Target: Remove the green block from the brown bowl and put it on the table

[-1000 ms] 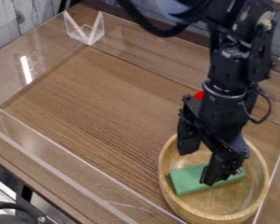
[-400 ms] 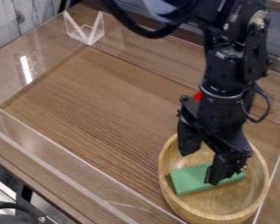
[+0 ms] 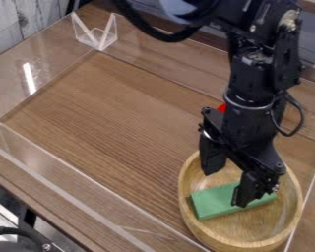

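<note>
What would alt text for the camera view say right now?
A black robot arm's open gripper hangs low over a round light-tan wooden bowl holding a flat mint-green rectangular block. The bowl sits near the edge of a dark brown wood-grain table, with a partly hidden red object behind the arm.

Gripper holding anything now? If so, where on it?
Nothing looks held: the gripper is open above the bowl, the green block lying inside it.

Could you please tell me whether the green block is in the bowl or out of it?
In: the green block lies inside the brown bowl, with the bowl's rim running around it.
</note>
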Action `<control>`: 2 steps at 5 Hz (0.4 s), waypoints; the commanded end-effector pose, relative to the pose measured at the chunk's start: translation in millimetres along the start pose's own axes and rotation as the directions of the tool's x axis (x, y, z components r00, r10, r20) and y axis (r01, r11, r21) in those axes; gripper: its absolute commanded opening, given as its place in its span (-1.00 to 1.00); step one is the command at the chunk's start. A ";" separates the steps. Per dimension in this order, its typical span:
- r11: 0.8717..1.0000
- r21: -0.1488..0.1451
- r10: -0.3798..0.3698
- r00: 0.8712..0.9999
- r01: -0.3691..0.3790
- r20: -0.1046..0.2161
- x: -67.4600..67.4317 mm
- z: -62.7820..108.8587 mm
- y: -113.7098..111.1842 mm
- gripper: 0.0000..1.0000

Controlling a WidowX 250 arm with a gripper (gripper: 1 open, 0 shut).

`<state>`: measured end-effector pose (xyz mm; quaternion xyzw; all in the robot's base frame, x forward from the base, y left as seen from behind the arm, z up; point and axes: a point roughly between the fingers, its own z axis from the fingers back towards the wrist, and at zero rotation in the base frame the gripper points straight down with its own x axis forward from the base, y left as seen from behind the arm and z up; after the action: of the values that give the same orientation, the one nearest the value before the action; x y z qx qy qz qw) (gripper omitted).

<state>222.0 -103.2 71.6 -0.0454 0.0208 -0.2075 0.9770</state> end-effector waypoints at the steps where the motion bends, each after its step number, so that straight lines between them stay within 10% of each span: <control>1: 1.000 -0.003 0.015 0.999 -0.015 0.048 3.1 12.3 2.9 1.00; 2: 1.000 -0.006 0.020 0.999 -0.019 0.043 3.3 12.0 3.3 1.00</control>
<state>221.6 -101.4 71.8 -0.0484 0.0248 -0.2005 0.9782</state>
